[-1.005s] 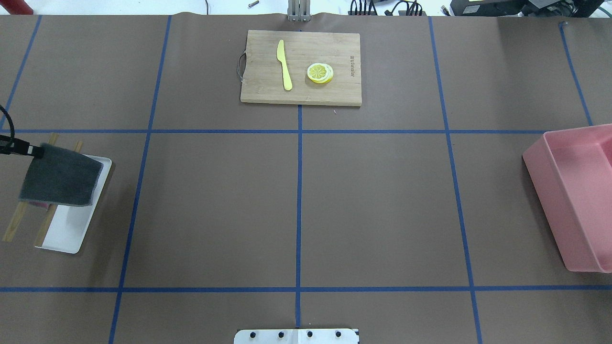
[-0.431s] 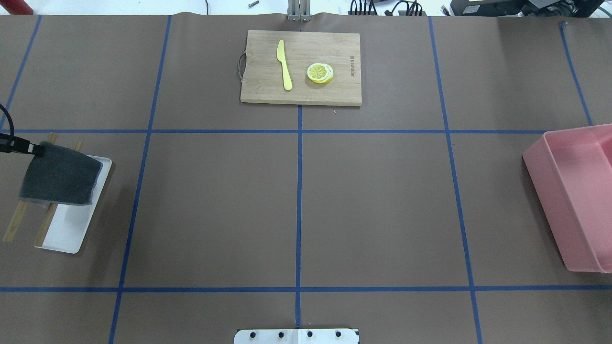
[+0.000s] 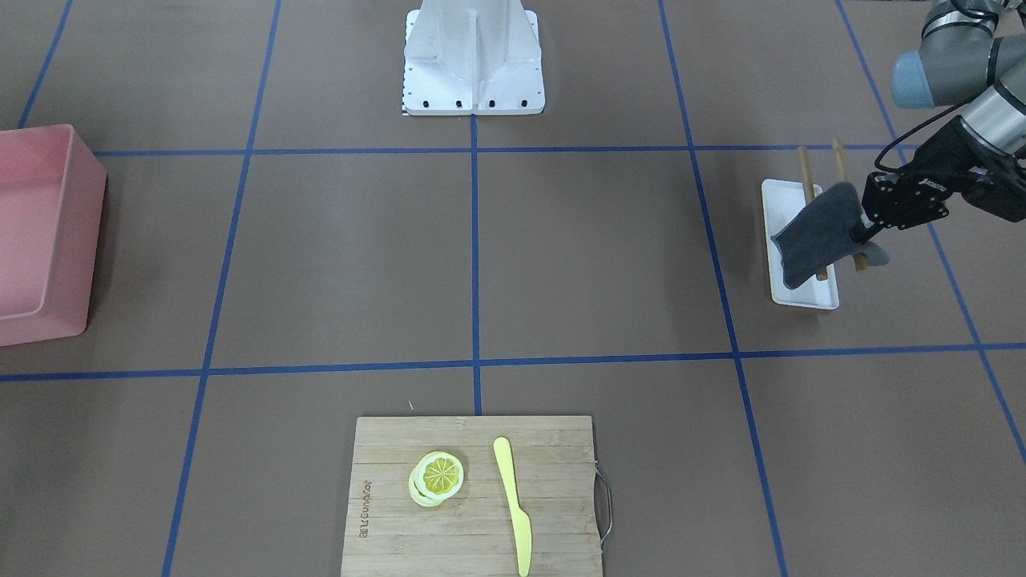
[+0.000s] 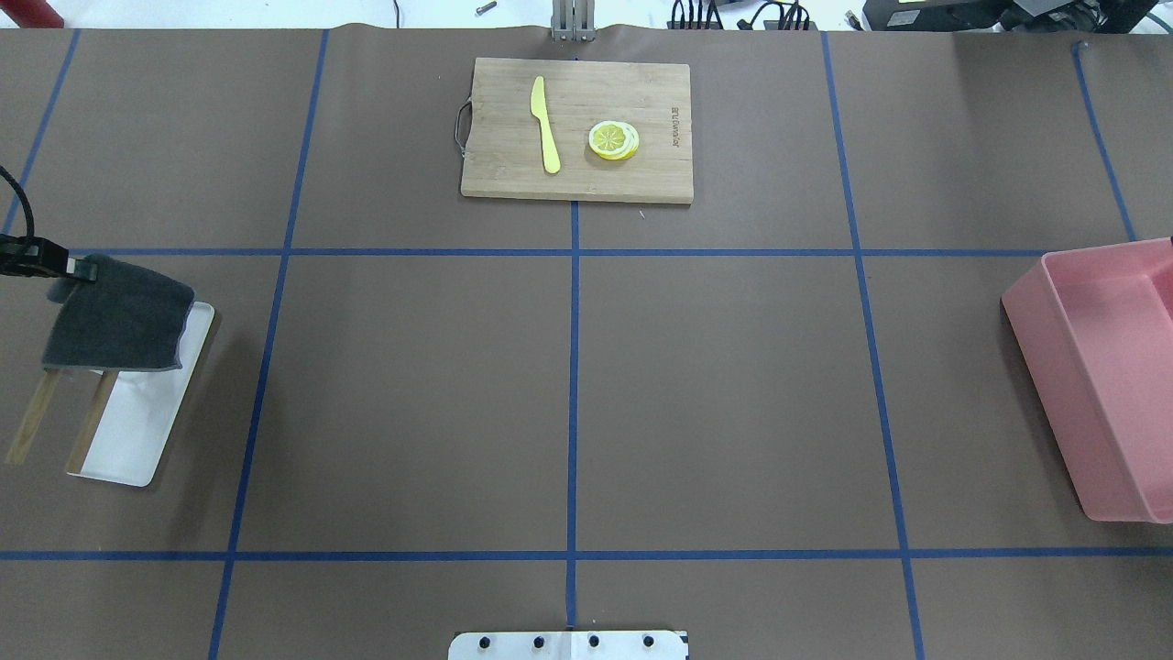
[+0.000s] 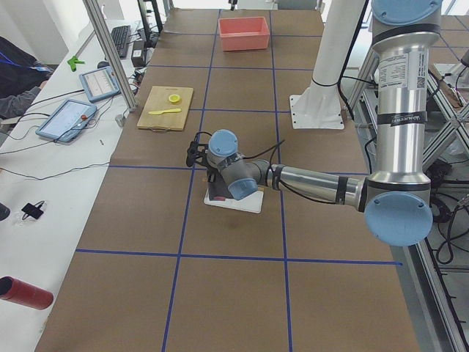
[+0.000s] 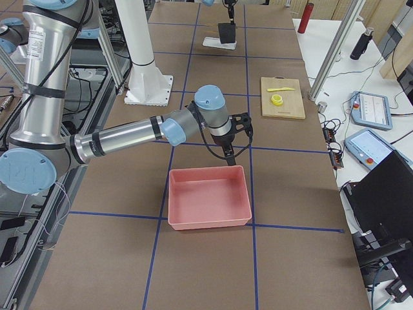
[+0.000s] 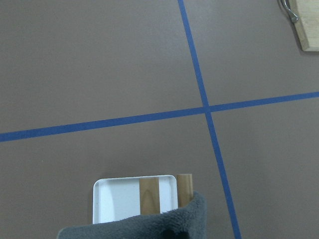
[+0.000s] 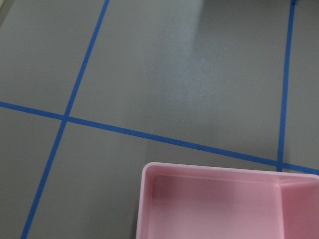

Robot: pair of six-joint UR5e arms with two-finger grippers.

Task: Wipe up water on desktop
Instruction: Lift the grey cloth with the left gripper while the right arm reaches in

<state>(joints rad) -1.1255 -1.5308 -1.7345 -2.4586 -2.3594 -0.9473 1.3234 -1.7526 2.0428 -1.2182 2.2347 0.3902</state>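
— Where's the desktop (image 4: 733, 385) in all this?

— Under everything: flat, matte brown, ruled into big squares by thin blue tape, running the whole length of the table below both arms.

— And the arms?

— The left arm (image 5: 315, 183) reaches out low with its silver forearm nearly level and its wrist bent down over the tray. The right arm (image 6: 122, 139) stretches out much the same way at the other end, its wrist turned down by the far rim of the bin.

— Their grippers?

— The left gripper (image 3: 868, 232) is pinched on one edge of a cloth (image 3: 813, 232), which hangs clear above the tray. The right gripper (image 6: 230, 157) points down, but from here I can't tell whether it's parted or closed.

— What else is on the table?

— A pink plastic bin (image 4: 1123, 385), rectangular with rounded corners. A pale bamboo board (image 4: 513, 174) with a wire handle. A small white tray (image 4: 137, 431), smooth and glossy. The cloth is dark grey and fuzzy. Two thin wooden sticks (image 4: 30, 423) are held up side by side above the tray. On the board lie a yellow knife (image 4: 546, 128) and round lemon slices (image 4: 613, 140).
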